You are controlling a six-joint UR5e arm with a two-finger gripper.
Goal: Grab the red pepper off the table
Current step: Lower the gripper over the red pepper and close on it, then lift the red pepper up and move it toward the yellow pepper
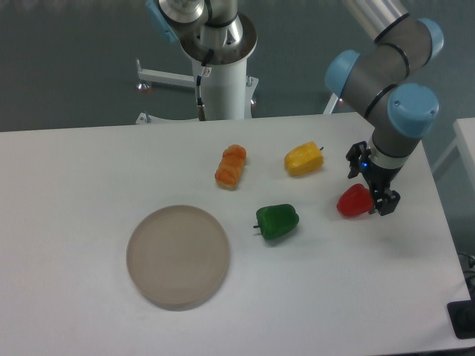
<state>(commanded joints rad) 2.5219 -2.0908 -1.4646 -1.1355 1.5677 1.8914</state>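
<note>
The red pepper (352,201) is small, glossy and bright red, at the right side of the white table (74,222). My gripper (375,196) comes down from the upper right, and its black fingers (387,202) are open well above the pepper's right end. The pepper is low, at or just above the tabletop. The far finger is in full view.
A yellow pepper (303,159) lies up and left of the gripper. A green pepper (277,221) lies to the left of the red one. An orange toy (231,166) sits near the middle back. A round grey plate (177,256) lies at the front left. The table's right edge is close to the gripper.
</note>
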